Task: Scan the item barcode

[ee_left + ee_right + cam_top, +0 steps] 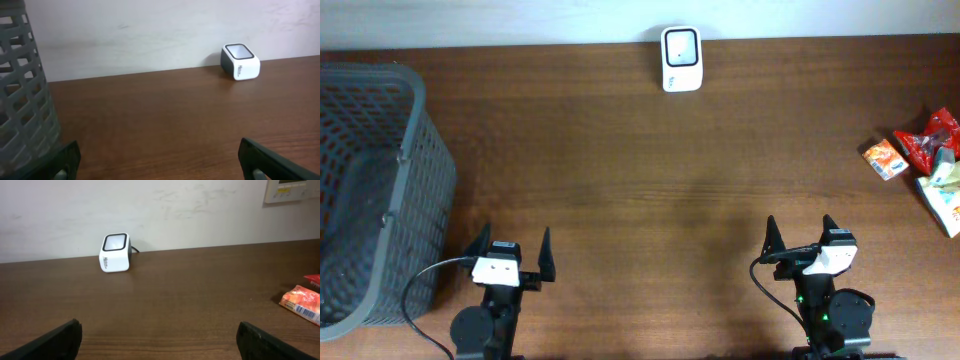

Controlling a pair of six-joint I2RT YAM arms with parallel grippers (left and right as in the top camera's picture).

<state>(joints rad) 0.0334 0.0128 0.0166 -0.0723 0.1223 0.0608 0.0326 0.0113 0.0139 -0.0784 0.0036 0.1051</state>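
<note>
Jaws of both grippers stand spread wide, holding nothing and touching nothing. The left gripper (512, 240) has the grey basket (423, 130) just outside its left finger. The white scanner (680, 59) stands far ahead, right of the left jaws and left of the right gripper (800, 228). The orange packet (885, 159), red packet (930, 138) and pale packet (945, 198) lie ahead, well right of the right jaws.
</note>
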